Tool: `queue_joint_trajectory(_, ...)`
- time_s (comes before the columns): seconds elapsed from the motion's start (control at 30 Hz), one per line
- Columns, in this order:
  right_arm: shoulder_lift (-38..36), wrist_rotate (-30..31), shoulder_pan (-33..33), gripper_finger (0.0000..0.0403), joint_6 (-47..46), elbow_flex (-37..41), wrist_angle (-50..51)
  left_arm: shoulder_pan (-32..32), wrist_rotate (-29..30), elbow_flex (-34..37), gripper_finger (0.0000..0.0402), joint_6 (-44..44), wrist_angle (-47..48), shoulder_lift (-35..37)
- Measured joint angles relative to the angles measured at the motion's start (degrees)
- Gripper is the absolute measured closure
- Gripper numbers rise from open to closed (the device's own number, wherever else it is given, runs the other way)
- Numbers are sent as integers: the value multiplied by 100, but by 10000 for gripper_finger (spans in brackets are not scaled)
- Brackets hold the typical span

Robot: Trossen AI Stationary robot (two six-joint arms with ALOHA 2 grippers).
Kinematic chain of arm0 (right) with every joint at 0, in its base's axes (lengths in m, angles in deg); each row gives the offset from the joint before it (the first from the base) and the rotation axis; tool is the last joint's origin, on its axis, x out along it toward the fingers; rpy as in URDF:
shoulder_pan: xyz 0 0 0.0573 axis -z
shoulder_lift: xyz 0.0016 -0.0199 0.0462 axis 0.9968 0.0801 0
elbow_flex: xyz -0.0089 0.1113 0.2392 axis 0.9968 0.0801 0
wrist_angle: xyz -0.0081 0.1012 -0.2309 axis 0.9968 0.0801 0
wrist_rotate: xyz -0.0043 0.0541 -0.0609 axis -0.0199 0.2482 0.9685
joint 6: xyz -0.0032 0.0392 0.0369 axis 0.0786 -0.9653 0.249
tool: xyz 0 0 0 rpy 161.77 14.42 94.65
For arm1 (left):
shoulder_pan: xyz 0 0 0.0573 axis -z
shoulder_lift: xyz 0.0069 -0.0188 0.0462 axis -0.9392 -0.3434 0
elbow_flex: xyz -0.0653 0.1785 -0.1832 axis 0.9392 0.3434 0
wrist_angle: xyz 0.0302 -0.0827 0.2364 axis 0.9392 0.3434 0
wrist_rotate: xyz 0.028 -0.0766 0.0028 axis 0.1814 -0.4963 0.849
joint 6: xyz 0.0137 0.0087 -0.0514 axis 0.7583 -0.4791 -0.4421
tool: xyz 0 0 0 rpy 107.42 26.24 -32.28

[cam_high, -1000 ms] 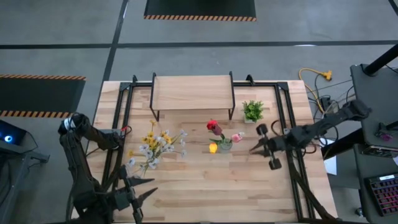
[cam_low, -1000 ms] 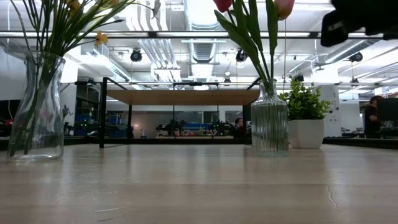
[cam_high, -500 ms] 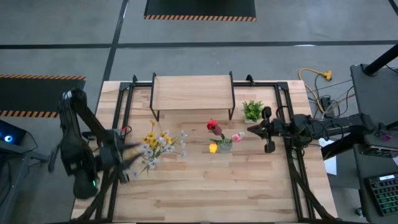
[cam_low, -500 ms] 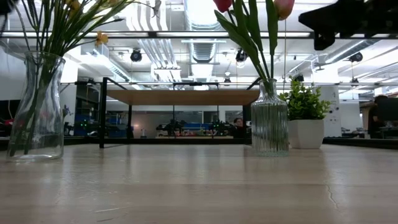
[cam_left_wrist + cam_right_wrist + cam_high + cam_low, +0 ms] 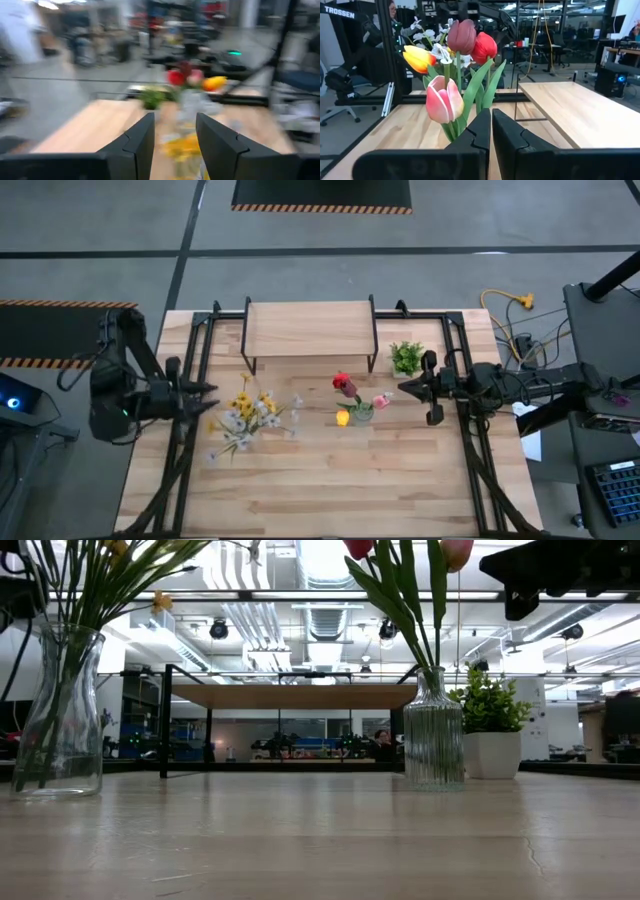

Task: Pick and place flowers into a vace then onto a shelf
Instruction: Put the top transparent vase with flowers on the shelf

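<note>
Red, maroon, pink and orange tulips [image 5: 347, 389] stand in a ribbed glass vase [image 5: 432, 735] in the middle of the table. White and yellow sprays [image 5: 250, 412] stand in a clear vase [image 5: 60, 710] to its left. The shelf [image 5: 308, 328] stands at the far edge, its plank top bare. My left gripper [image 5: 210, 391] hangs open just left of the sprays, pointing at them [image 5: 185, 147]. My right gripper [image 5: 402, 390] is shut and hovers right of the tulips [image 5: 457, 65], pointing at them.
A small potted green plant [image 5: 406, 358] sits right of the shelf, close behind my right gripper. Black frame rails [image 5: 195, 350] run along the table's left and right sides. Bare wooden tabletop [image 5: 330, 480] lies between the vases and the near edge.
My left arm has swung quickly from the table's near edge toward the far edge, and its gripper now points level at the sprays. My right gripper moved slightly toward the far edge and turned about in the first half second, then kept still. The flowers have not moved.
</note>
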Motion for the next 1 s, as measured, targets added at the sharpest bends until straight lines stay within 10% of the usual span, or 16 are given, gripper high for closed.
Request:
queue_joint_trajectory(0.3,1,2,0,394,-36,6,154,2,-4450,20,274,4757,-2893,25)
queue_joint_trajectory(1.0,10,15,0,394,-70,11,276,-1641,-4604,1039,273,5915,-3629,1868)
